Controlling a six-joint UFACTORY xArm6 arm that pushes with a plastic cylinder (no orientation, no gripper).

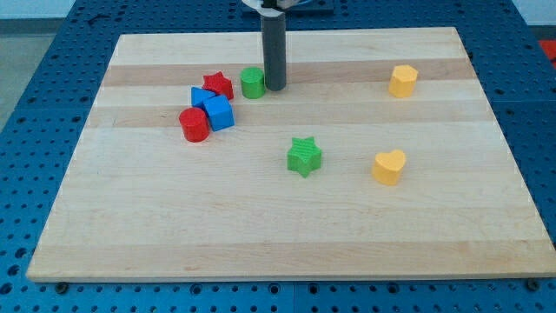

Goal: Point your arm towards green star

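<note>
Currently our arm ends in a straight dark rod that comes down from the top centre of the frame, and my tip rests on the wooden counter in the upper middle of the picture. We carry no gripper at all, so nothing is held and nothing can open or close; the rod only pushes.

My tip stands just beside a green cylinder, on that block's right, so close that we cannot tell whether they touch. We judge this placement leaves us at the wrong green block: the task's thing, the green star, lies near the centre of the frame, below and slightly right of my tip, well apart from it and standing alone.

Left of the green cylinder sits a tight cluster in the upper left of the frame: a red star, then two blue blocks, one partly hidden blue block and a blue cube, and a red cylinder at the cluster's lower left. Two yellow pieces lie on the right side: a yellow block at upper right, its shape unclear, and a yellow heart at right of centre, near the green star.

Between my tip and the green star the wood appears bare, so we judge that nothing stands in the way of a downward, slightly rightward move.
</note>
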